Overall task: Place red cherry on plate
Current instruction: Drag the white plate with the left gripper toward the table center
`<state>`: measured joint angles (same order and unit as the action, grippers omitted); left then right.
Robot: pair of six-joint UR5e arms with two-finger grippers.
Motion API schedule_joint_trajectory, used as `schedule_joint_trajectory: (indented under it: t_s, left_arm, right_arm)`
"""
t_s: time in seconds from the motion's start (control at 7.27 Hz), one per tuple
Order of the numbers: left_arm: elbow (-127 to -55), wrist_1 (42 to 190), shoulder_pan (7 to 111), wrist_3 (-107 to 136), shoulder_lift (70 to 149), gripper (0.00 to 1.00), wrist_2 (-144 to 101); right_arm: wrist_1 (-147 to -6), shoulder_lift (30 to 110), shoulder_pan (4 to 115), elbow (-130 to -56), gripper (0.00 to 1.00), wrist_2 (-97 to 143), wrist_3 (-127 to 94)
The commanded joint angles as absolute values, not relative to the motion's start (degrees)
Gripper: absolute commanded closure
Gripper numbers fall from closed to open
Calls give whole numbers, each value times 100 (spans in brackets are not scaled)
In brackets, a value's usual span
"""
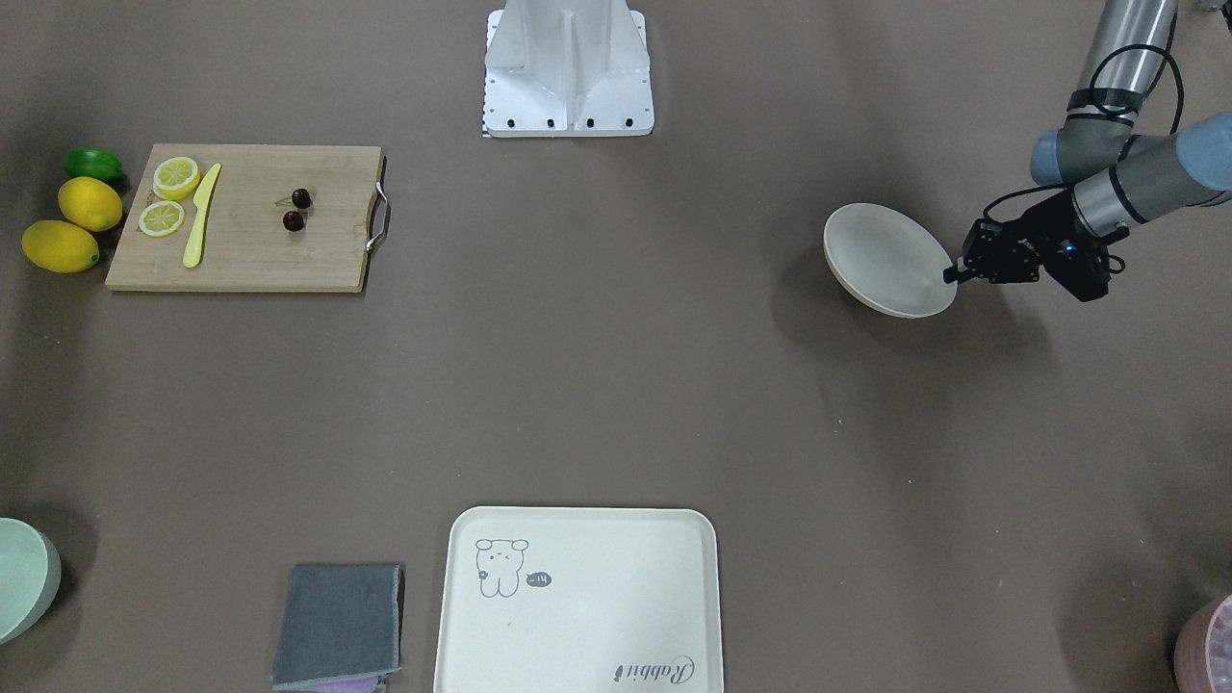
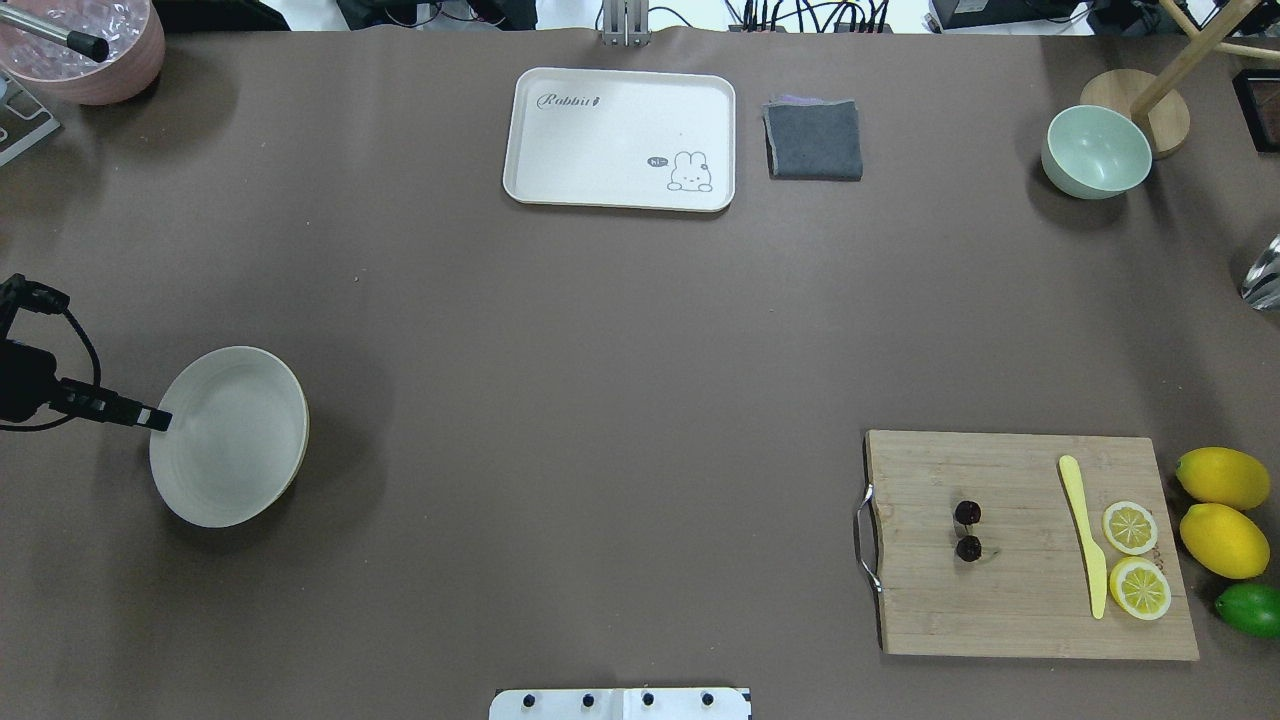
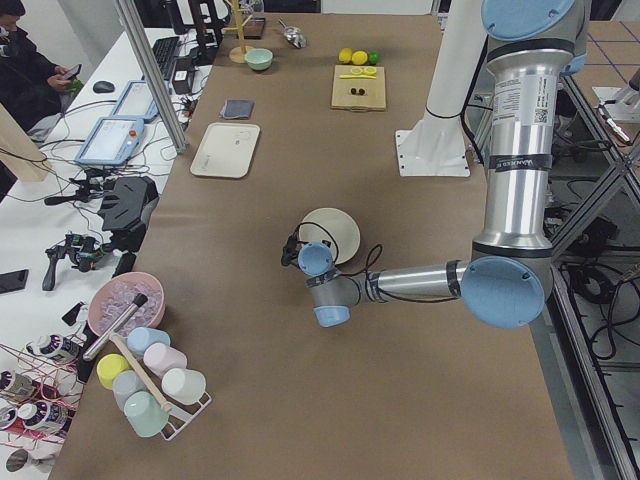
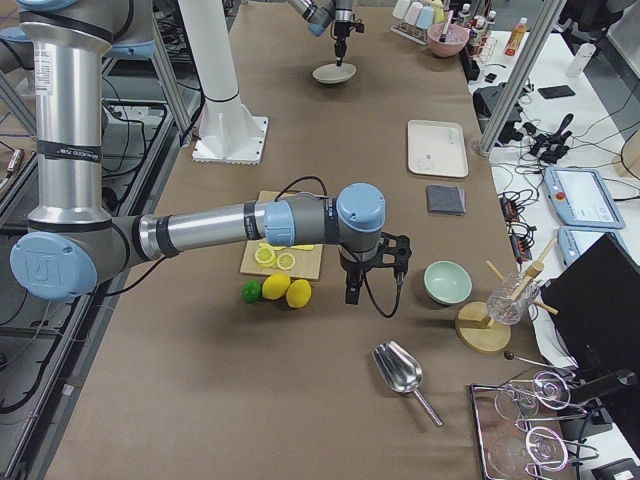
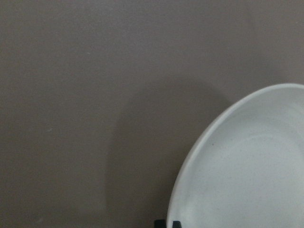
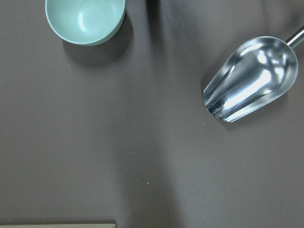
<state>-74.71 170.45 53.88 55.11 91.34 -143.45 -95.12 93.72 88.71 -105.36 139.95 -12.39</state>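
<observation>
The red cherry [image 1: 296, 210] [image 2: 968, 530], two tiny dark fruits on thin stems, lies on the wooden cutting board [image 1: 250, 260] [image 2: 1010, 610]. Far across the table the cream-white plate [image 1: 885, 260] [image 2: 235, 435] [image 5: 251, 175] is tilted, its shadow spread on the table beneath. My left gripper [image 1: 953, 274] [image 2: 160, 420] [image 5: 167, 223] is shut on the plate's rim. My right gripper [image 4: 352, 295] shows only in the exterior right view, hanging beside the lemons; I cannot tell whether it is open or shut.
On the board lie a yellow knife [image 2: 1085, 535] and two lemon slices [image 2: 1135, 560], with lemons [image 2: 1220, 510] and a lime [image 2: 1250, 608] beside it. A rabbit tray [image 2: 620, 140], grey cloth [image 2: 813, 140], green bowl [image 2: 1095, 152] and metal scoop [image 6: 247, 80] stand along the far side.
</observation>
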Motion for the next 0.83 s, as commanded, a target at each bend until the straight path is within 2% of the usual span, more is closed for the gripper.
schedule_joint_trajectory:
  t_s: [0.0,0.28,0.69]
  left_arm:
    - [-7576,16665,5676,6428,9770,100,-14966]
    - [-7733,16106,5634,7282,10508,100,-14985]
    - [-7980,14464,5232,7348,11536,100,-14366]
  right_arm:
    - [-9510,9378,8894,-10538,0,13992,-1239]
    - [-9519,9334,8886,-10512,0,13992,-1239]
    - [-9519,9308,8886,-10477,0,13957,-1248]
